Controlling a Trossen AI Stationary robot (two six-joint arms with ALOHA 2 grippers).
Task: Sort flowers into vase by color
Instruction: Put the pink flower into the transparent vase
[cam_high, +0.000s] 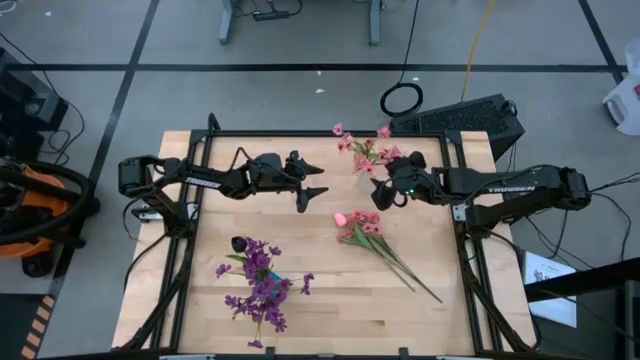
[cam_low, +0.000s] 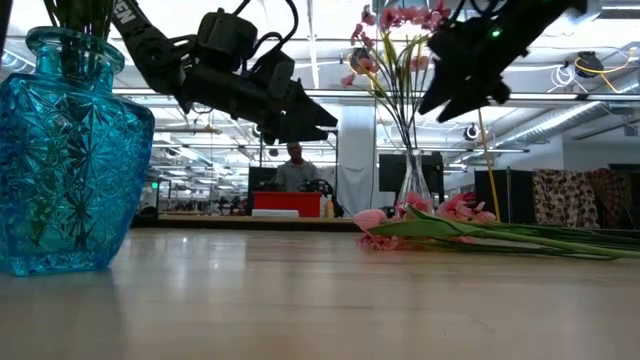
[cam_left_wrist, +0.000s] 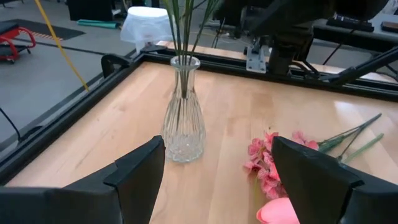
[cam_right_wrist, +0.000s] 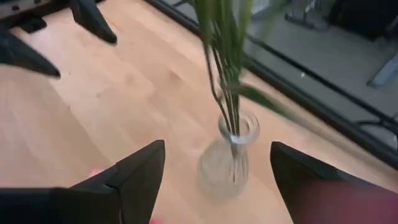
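Observation:
A clear glass vase (cam_left_wrist: 183, 118) stands at the table's far middle with pink flowers (cam_high: 365, 155) in it, their green stems (cam_right_wrist: 227, 93) down its neck. More pink flowers (cam_high: 372, 232) and a pink bud (cam_high: 341, 217) lie flat on the table near the middle. A blue glass vase (cam_low: 70, 150) at the near left holds purple flowers (cam_high: 262, 285). My left gripper (cam_left_wrist: 217, 180) hovers open, left of the clear vase and pointing at it. My right gripper (cam_right_wrist: 217, 180) hovers open just right of that vase, slanting down toward it, with nothing between its fingers.
A black frame rail (cam_left_wrist: 261, 68) runs round the table's edges, close behind the clear vase. The stems of the lying pink flowers (cam_high: 415, 275) reach toward the near right corner. Bare wood (cam_high: 340, 320) shows in the near middle.

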